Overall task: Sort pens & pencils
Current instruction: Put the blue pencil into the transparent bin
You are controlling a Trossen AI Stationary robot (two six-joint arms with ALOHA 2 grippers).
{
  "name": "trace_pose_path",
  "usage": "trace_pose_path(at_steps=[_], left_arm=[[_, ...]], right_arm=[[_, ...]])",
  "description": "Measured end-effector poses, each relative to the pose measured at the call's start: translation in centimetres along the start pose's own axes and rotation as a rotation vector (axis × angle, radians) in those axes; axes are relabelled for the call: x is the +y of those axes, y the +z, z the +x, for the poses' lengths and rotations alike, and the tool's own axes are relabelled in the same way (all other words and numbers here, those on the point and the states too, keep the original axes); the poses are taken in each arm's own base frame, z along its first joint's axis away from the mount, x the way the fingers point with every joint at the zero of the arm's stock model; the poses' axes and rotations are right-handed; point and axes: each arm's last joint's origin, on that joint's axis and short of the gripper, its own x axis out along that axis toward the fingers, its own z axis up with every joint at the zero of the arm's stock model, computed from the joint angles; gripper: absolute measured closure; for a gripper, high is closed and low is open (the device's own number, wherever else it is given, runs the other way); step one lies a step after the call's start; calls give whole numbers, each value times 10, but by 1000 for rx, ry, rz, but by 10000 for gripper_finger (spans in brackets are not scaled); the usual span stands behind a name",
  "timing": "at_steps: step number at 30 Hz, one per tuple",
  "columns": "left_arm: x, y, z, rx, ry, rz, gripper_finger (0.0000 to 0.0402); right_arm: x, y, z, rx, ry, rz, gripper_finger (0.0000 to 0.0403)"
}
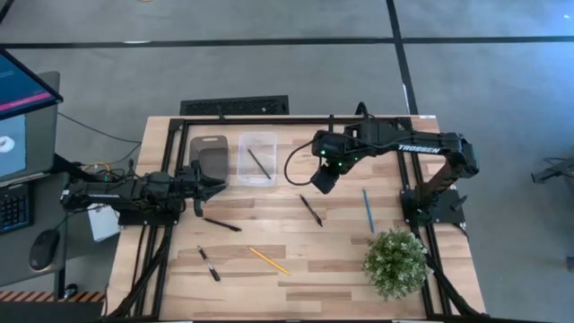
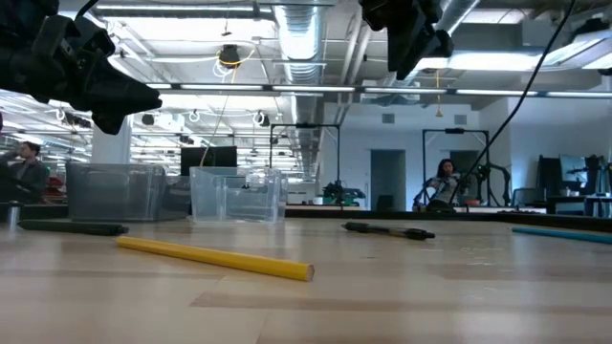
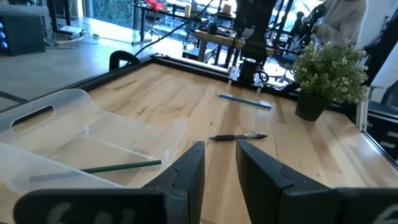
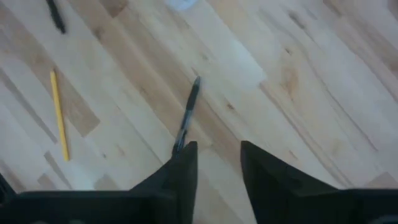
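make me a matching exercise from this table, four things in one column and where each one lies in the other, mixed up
Things:
1. dark pencil
2. blue pencil
3. yellow pencil
4. plant

Places:
A. front corner on the right arm's side
B. inside the clear bin
C. bare wood near the right arm's base
D. bare wood near the table's front edge, about mid-table

Pairs: 1-B, 2-C, 3-D, 4-A
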Motion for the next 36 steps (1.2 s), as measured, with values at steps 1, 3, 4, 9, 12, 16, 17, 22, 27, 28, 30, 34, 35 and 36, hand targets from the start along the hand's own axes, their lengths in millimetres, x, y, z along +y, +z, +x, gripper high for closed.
trace_pose_path(at_steps=[1, 3, 4, 9, 12, 16, 17, 22, 27, 28, 30, 34, 35, 36], left_arm=[[0, 0, 0, 0, 0, 1, 319], [0, 0, 0, 0, 0, 0, 319], [0, 0, 0, 0, 0, 1, 319], [0, 0, 0, 0, 0, 1, 319], [0, 0, 0, 0, 0, 1, 319], [0, 0, 0, 0, 0, 1, 319], [0, 0, 0, 0, 0, 2, 319], [0, 0, 0, 0, 1, 22, 319], [0, 0, 0, 1, 1, 88, 319], [0, 0, 0, 0, 0, 88, 319], [0, 0, 0, 1, 1, 89, 319], [0, 0, 0, 2, 1, 92, 319], [0, 0, 0, 2, 1, 96, 319], [0, 0, 0, 2, 0, 101, 319]], right_arm=[[2, -1, 0, -1, -1, -6, 248], [5, -3, 0, -19, -31, -8, 226], [6, -4, 0, -35, -55, 6, 216], [14, -12, -1, -91, -178, 40, 179], [16, -22, 2, -73, -239, 85, 170], [12, -37, 22, -14, -338, 164, 168], [9, -40, 27, 1, -358, 186, 168], [-1, -57, 56, 73, -443, 284, 168], [-10, -69, 77, 100, -489, 393, 168], [-11, -72, 82, 112, -484, 403, 168], [-12, -75, 91, 126, -467, 413, 168], [-15, -84, 104, 140, -446, 450, 168], [-16, -88, 105, 142, -445, 458, 168], [-17, -91, 105, 143, -444, 470, 168]])
